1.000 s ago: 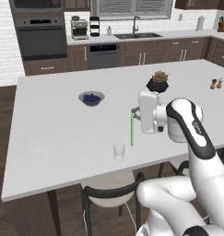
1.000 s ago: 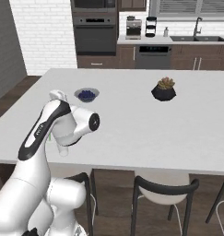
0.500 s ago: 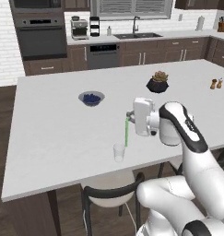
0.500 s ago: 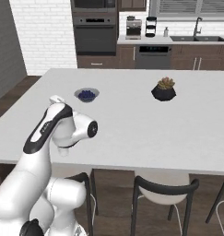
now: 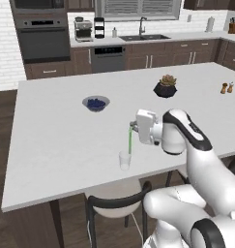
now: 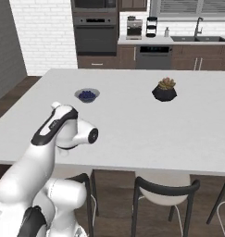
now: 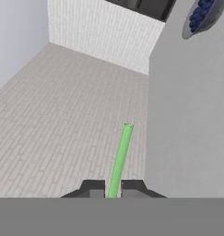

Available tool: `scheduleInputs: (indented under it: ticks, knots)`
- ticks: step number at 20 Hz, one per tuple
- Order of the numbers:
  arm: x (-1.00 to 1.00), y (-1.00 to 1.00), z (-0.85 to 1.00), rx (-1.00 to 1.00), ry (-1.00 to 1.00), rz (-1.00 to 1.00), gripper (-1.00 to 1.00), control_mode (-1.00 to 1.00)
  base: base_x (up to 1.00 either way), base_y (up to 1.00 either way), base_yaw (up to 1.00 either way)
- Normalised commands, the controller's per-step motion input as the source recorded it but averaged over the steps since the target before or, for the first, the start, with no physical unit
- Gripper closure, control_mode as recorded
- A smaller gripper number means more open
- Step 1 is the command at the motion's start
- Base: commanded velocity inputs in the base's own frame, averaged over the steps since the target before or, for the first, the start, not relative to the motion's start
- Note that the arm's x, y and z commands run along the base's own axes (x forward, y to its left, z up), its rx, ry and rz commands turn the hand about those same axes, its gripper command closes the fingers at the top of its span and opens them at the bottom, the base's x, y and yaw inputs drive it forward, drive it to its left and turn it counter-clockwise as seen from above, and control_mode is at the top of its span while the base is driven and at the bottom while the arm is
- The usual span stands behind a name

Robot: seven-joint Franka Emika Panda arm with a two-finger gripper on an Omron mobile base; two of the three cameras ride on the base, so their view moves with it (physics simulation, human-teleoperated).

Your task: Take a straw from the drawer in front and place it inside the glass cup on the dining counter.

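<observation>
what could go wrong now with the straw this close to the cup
1. The straw hangs upright from the shut gripper, its lower end at the rim of the glass cup. If it is off centre, it may catch the rim and tip the small cup.
2. The cup stands near the dining counter edge, so a nudge might push it off.
3. Held by its top end, the straw may swing or slip.

white dining counter [image 5: 56, 140] bears glass cup [image 5: 124, 160], grey bowl [image 5: 95, 103], dark plant pot [image 5: 166, 88], perhaps two shakers [image 5: 227, 88].
</observation>
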Motion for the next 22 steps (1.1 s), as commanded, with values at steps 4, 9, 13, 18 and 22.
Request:
scheduleInputs:
  ticks: [4,9,13,18,22]
  knots:
    - [0.28,0.00,-0.22,-0.02,-0.07,0.00,1.00,-1.00,0.00,0.00,0.00]
    - [0.14,0.00,-0.21,-0.01,-0.04,0.00,1.00,-1.00,0.00,0.00,0.00]
    - [0.14,0.01,-0.17,0.00,-0.03,0.00,1.00,-1.00,0.00,0.00,0.00]
    - [0.19,0.06,-0.14,0.00,-0.02,0.00,1.00,-1.00,0.00,0.00,0.00]
    - [0.21,0.13,-0.14,0.00,-0.01,0.00,1.00,-1.00,0.00,0.00,0.00]
